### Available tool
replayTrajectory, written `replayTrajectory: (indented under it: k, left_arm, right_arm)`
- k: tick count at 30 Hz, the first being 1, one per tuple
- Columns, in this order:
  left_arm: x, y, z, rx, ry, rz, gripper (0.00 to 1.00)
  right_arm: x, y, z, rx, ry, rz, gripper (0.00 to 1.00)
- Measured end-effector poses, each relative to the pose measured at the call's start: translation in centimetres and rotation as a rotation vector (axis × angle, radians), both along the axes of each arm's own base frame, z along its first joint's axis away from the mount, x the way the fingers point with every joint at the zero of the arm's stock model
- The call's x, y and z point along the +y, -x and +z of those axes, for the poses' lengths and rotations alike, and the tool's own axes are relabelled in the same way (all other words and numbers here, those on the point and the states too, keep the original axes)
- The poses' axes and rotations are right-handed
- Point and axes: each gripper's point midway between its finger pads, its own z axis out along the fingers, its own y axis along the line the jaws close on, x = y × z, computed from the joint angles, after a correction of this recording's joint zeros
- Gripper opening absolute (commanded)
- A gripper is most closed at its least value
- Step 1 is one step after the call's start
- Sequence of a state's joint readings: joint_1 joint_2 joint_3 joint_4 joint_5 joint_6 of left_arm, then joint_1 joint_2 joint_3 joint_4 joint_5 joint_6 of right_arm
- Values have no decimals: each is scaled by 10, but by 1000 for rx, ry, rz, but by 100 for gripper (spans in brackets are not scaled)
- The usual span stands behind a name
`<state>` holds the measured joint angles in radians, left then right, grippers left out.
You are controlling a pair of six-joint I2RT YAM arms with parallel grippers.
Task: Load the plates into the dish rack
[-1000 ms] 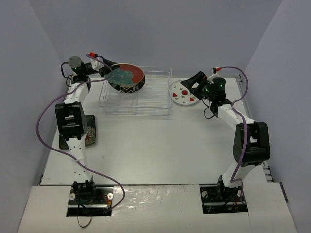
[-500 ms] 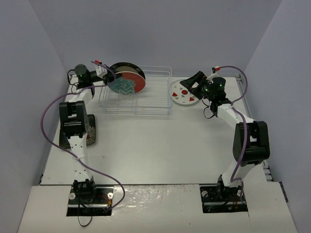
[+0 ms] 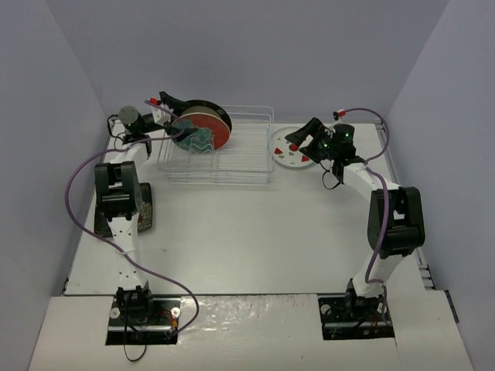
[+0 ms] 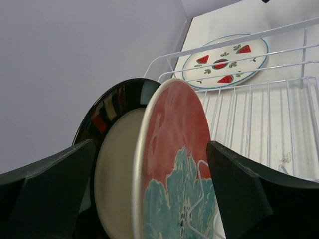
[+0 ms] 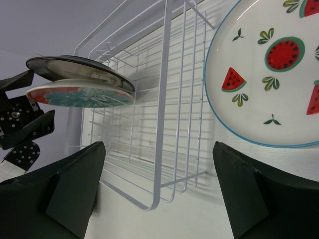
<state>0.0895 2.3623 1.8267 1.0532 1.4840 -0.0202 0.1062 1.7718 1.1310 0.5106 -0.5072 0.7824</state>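
Two plates are standing on edge in the dish rack (image 3: pixel 241 158). The red-and-teal plate (image 4: pixel 174 149) is sitting between the released, wide-spread jaws of the left pincer (image 3: pixel 176 116), with the black-rimmed plate (image 4: pixel 113 115) just beside it. The right pincer (image 3: pixel 300 139) is hovering open, and the watermelon plate (image 5: pixel 269 74) is lying flat just ahead of it. The black floral plate (image 3: pixel 145 207) is lying under the left arm.

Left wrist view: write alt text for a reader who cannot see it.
A red-and-teal plate stands on edge in the wire rack, a black-rimmed beige plate upright beside it, both flanked by the open left gripper. Beyond the rack, a watermelon-patterned plate lies flat on the table.
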Motion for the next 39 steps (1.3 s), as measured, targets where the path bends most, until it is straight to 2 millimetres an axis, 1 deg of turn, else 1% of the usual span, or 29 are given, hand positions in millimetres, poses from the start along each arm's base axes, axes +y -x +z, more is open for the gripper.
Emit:
replayTrajectory:
  k: [2, 5, 8, 11, 15, 17, 19, 22, 24, 27, 28, 29, 30, 32, 34, 36, 39]
  left_arm:
    - [-1, 1, 2, 5, 4, -3, 97]
    - [-2, 4, 6, 19, 11, -7, 97]
    - [-3, 7, 19, 38, 25, -14, 97]
    - [-1, 11, 39, 42, 36, -16, 97]
    - [7, 23, 74, 49, 52, -14, 97]
    - [12, 32, 92, 58, 61, -10, 97]
    - [18, 40, 111, 74, 77, 1, 97]
    - [23, 50, 134, 79, 102, 16, 97]
    - [32, 43, 157, 170, 218, 95, 97]
    - [54, 11, 189, 404, 454, 313, 97]
    - [63, 2, 197, 466, 516, 396, 97]
    - [72, -4, 200, 520, 562, 471, 97]
    - [80, -8, 200, 570, 599, 546, 97]
    - [96, -10, 194, 648, 655, 710, 97]
    - [112, -5, 175, 722, 688, 907, 97]
    - [122, 9, 153, 772, 686, 1087, 97]
    - [120, 37, 112, 845, 628, 1263, 97]
  right_arm:
    - [-1, 0, 0, -2, 6, -1, 86]
    - [-1, 0, -1, -2, 15, 3, 87]
    - [-1, 1, -3, 3, 29, 7, 87]
    - [-4, 0, -4, 7, 48, 8, 88]
    - [-12, -6, -1, 8, 85, -17, 88]
    - [-21, -14, 2, 12, 118, -54, 88]
    - [-35, -26, 1, 28, 170, -112, 88]
    - [-48, -38, -6, 40, 222, -168, 88]
    - [-62, -43, -19, 83, 258, -217, 88]
    - [-82, -52, -50, 156, 308, -279, 89]
    - [-89, -51, -62, 187, 324, -294, 88]
    - [-95, -49, -73, 216, 335, -305, 88]
    - [-100, -47, -83, 244, 345, -315, 88]
    - [-109, -44, -98, 284, 356, -324, 87]
    - [-114, -42, -108, 307, 356, -325, 86]
    - [-117, -42, -115, 319, 354, -325, 84]
    - [-120, -43, -125, 330, 339, -316, 82]
